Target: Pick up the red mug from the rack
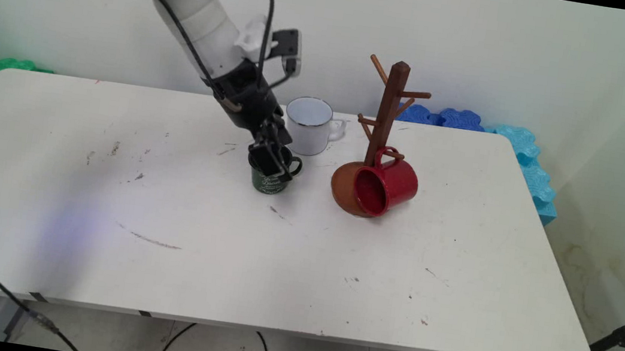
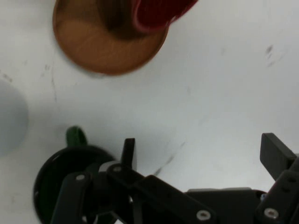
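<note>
Gripper: the black two-finger gripper (image 1: 272,161) reaches down from the upper left and sits at the mouth of the small dark green enamel mug (image 1: 271,179).
Fingers: spread wide in the hand view; one finger (image 2: 127,151) sits at the mug's rim, seemingly over or just inside it, the other (image 2: 275,154) well clear over bare counter. Nothing is pinched.
Mug position: upright on the white counter (image 1: 278,255), near its middle, handle turned toward the wooden mug tree (image 1: 380,142).
Neighbours: a white enamel mug with a dark rim (image 1: 310,125) stands just behind the green one; a red mug (image 1: 386,185) hangs from the tree's lowest peg, its mouth tilted over the round base.
Handling: likely light, stiff and smooth, so it could slip or tip under a sideways push; chipping seems the main risk.
Where to hold: across the rim wall, one finger inside and one outside, on the side away from the handle.
</note>
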You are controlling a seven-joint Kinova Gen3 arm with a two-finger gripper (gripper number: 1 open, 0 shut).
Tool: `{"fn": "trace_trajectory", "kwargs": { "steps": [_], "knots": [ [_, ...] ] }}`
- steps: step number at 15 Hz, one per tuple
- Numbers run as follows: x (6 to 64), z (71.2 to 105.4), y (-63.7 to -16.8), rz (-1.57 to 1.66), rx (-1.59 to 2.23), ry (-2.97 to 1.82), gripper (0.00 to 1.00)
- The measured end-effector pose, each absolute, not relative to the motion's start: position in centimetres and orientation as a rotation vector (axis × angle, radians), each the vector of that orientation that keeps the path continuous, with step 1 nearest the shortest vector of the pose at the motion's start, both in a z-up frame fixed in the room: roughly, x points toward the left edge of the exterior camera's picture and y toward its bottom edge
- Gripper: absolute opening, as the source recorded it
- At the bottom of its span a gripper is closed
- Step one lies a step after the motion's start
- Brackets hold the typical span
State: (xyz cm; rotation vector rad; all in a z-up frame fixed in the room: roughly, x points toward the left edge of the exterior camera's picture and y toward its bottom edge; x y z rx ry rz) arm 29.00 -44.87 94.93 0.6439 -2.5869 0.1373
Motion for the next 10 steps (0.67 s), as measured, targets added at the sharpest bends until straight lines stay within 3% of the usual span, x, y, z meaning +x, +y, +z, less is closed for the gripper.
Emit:
{"fn": "trace_trajectory", "kwargs": {
  "steps": [5,10],
  "knots": [
    [28.7,95.8,-42.9,0.109,0.736,-2.414,1.00],
    [26.4,94.0,-41.0,0.072,0.896,-2.230,1.00]
  ]
}}
